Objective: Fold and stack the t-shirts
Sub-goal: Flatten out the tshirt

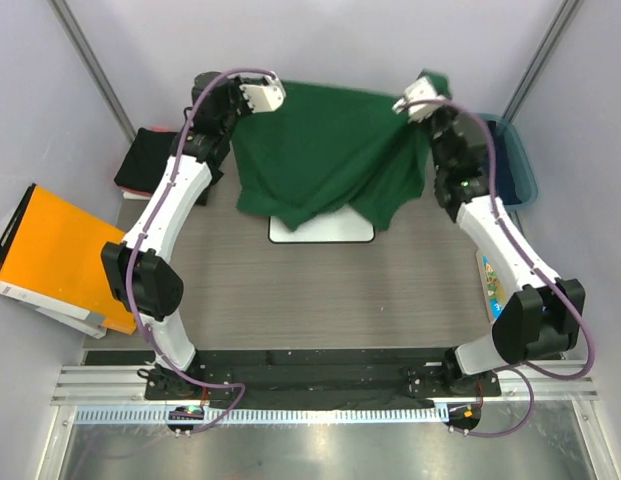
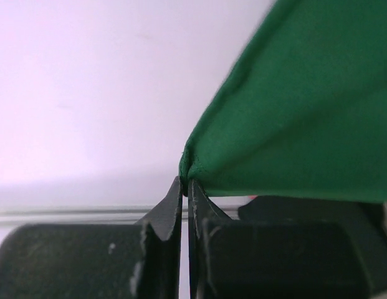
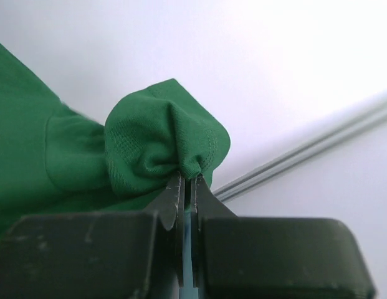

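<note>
L gripper (image 2: 185,182) & R gripper (image 3: 187,179) each clenched on a corner of dark green cloth t-shirt (image 1: 325,150), spread L-R between them, hem over white rectangular board (image 1: 320,233).

The overhead view is bright and evenly lit by soft, diffuse light from above, and the shadows on the table (image 1: 320,290) are faint and soft-edged. The folds of the dark green t-shirt (image 1: 325,150) show only as gentle shading. The metal sheet (image 1: 310,450) at the near edge carries a pale, streaky glare, and the corner posts (image 1: 90,60) lean inward, a mild wide-angle bend. That view is mostly sharp, with the right gripper blurred by motion. In both wrist views the wall behind is washed out to a pinkish white, while the left hand (image 2: 185,184) and right hand (image 3: 187,184) sit near-black with little detail. The cloth is soft and smeared in the left wrist view. In the right wrist view its weave and stitching are crisp near the fingertips.
</note>
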Robot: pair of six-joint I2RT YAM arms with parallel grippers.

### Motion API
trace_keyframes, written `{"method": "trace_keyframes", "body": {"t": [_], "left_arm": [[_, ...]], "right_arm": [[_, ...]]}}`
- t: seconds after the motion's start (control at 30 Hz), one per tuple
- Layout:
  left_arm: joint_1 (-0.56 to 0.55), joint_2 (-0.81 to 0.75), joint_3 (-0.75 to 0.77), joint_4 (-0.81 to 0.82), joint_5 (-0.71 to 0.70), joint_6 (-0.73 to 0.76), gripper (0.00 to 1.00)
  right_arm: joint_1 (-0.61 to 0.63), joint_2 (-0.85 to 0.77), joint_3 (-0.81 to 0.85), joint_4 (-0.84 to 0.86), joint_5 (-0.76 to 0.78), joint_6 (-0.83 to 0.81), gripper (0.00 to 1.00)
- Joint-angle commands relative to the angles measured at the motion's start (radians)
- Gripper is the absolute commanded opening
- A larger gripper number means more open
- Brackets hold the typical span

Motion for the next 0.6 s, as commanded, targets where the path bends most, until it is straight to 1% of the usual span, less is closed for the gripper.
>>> {"method": "trace_keyframes", "body": {"t": [0.0,0.03,0.07,0.1,0.13,0.17,0.23,0.27,0.33,0.37,0.43,0.47,0.5,0.53,0.57], "left_arm": [[0.050,-0.135,-0.027,0.358,-0.058,-0.038,0.00],[0.055,-0.152,-0.036,0.370,-0.055,-0.068,0.00],[0.061,-0.172,-0.061,0.377,-0.045,-0.085,0.00],[0.061,-0.192,-0.078,0.377,-0.039,-0.098,0.00],[0.063,-0.244,-0.101,0.374,-0.025,-0.107,0.00],[0.063,-0.271,-0.162,0.363,0.004,-0.113,0.00],[0.063,-0.339,-0.242,0.340,0.039,-0.119,0.00],[0.063,-0.404,-0.326,0.326,0.057,-0.122,0.00],[0.063,-0.485,-0.412,0.306,0.113,-0.133,0.00],[0.064,-0.561,-0.485,0.270,0.140,-0.135,0.00],[0.066,-0.632,-0.587,0.231,0.221,-0.130,0.00],[0.066,-0.705,-0.616,0.157,0.252,-0.118,0.00],[0.067,-0.736,-0.651,0.130,0.277,-0.101,0.00],[0.069,-0.776,-0.709,0.086,0.344,-0.080,0.00],[0.069,-0.805,-0.737,0.026,0.373,-0.055,0.00]], "right_arm": [[-0.075,-0.090,0.215,0.130,-0.036,0.114,0.01],[-0.087,-0.103,0.233,0.095,-0.135,0.136,0.01],[-0.093,-0.123,0.246,0.002,-0.203,0.141,0.01],[-0.101,-0.158,0.256,-0.043,-0.255,0.140,0.01],[-0.107,-0.182,0.262,-0.099,-0.318,0.114,0.01],[-0.112,-0.202,0.268,-0.260,-0.431,0.086,0.01],[-0.112,-0.276,0.256,-0.408,-0.525,0.043,0.01],[-0.112,-0.299,0.253,-0.578,-0.603,-0.019,0.01],[-0.112,-0.360,0.245,-0.727,-0.656,-0.058,0.01],[-0.112,-0.380,0.243,-0.862,-0.675,-0.099,0.01],[-0.113,-0.419,0.239,-0.974,-0.692,-0.124,0.01],[-0.112,-0.430,0.237,-1.072,-0.695,-0.132,0.01],[-0.112,-0.437,0.237,-1.120,-0.704,-0.138,0.01],[-0.113,-0.449,0.237,-1.241,-0.713,-0.158,0.01],[-0.112,-0.453,0.234,-1.307,-0.721,-0.184,0.01]]}}
